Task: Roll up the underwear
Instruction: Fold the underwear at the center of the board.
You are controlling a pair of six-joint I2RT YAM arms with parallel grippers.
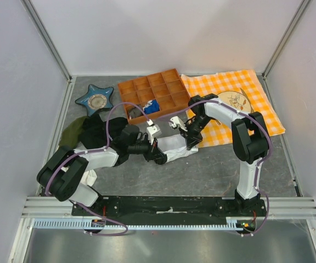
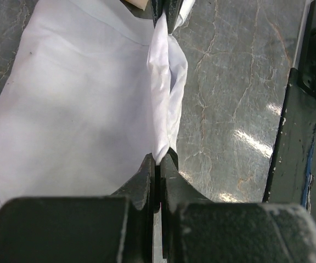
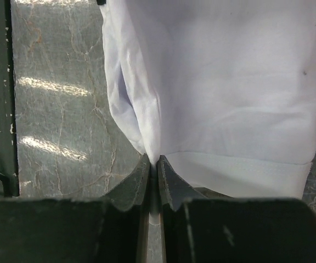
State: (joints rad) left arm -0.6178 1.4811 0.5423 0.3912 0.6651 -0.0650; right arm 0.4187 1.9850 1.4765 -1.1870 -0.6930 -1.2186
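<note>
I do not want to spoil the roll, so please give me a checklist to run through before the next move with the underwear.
1. Left gripper shut on the underwear edge: ok.
2. Right gripper shut on the same edge: ok.
3. Edge between both grippers gathered into a fold: ok.
4. Rest of the fabric flat on the table: ok.
5. Underwear clear of the checked cloth: ok.
</note>
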